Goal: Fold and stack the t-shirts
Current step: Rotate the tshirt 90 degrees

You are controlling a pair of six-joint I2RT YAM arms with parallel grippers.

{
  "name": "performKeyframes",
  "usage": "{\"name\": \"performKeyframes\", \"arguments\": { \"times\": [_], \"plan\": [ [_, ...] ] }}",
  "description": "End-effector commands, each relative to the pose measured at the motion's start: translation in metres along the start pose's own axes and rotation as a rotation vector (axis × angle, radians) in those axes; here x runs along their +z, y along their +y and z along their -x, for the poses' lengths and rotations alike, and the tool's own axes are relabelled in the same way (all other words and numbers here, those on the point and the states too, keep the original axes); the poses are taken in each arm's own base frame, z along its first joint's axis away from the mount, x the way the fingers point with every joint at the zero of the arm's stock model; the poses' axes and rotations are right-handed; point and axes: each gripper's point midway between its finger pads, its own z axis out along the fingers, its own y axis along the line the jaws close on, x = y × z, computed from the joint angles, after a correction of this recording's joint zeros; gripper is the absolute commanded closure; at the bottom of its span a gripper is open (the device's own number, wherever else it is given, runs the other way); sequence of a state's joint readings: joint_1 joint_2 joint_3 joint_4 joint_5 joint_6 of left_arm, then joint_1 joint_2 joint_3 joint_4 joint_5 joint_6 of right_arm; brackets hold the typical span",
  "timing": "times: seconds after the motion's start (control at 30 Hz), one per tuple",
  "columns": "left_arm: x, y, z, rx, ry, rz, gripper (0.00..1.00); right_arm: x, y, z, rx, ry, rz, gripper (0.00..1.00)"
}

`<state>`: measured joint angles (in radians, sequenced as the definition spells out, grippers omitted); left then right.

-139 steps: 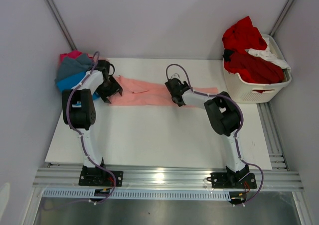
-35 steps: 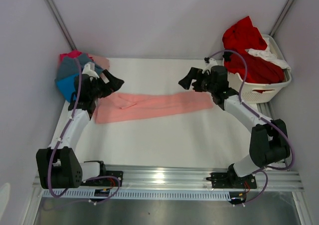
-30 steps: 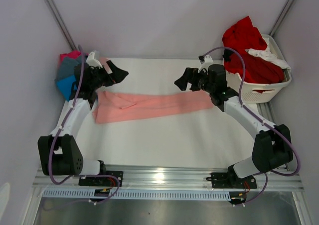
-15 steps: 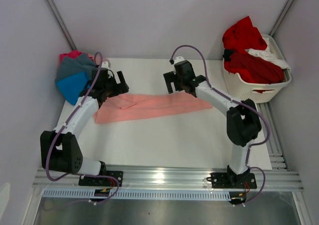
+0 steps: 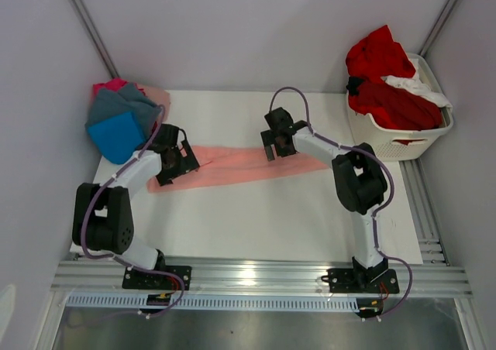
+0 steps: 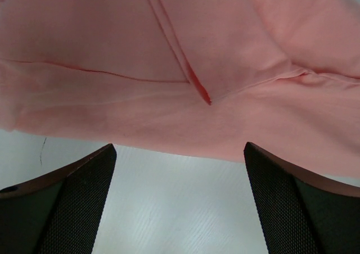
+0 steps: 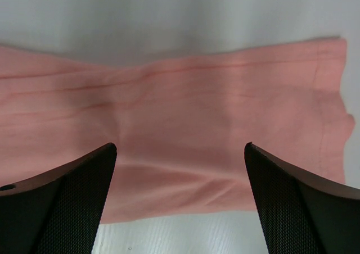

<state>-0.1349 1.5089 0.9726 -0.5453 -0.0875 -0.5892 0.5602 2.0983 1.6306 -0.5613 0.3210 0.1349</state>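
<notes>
A salmon-pink t-shirt (image 5: 232, 164), folded into a long strip, lies flat across the back half of the white table (image 5: 256, 218). My left gripper (image 5: 175, 161) hovers over its left end, open. In the left wrist view the left gripper (image 6: 179, 147) spans the shirt's (image 6: 169, 68) near edge with bare table between its fingers (image 6: 67, 209). My right gripper (image 5: 274, 142) is over the strip right of the middle, also open. The right gripper (image 7: 180, 146) has the pink cloth (image 7: 214, 108) below it and grips nothing.
A stack of folded t-shirts (image 5: 116, 129), blue, grey, magenta and pale pink, sits at the back left corner. A white slatted laundry basket (image 5: 395, 139) at the back right holds red shirts (image 5: 384, 67) and a white one (image 5: 418, 87). Walls close in on both sides.
Both arms have swung in from raised poses near the back and come down over the pink shirt. The left gripper now stands at its left end. The shirt has not moved.
</notes>
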Motion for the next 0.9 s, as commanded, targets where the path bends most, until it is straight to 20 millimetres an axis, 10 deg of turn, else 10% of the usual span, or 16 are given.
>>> {"name": "performKeyframes", "arguments": {
  "times": [0.0, 0.5, 0.87],
  "plan": [
    [0.004, 0.004, 0.002, -0.038, 0.024, 0.068, 0.02, 0.007, -0.008, -0.031, 0.091, 0.069, -0.031, 0.0],
    [0.036, -0.004, 0.001, 0.069, 0.159, 0.094, 0.27, 0.001, -0.003, -0.08, 0.18, 0.141, 0.05, 0.01],
    [0.051, -0.014, 0.023, 0.072, 0.279, 0.02, 0.48, -0.045, 0.005, -0.119, 0.188, 0.188, 0.111, 0.01]
  ]
}}
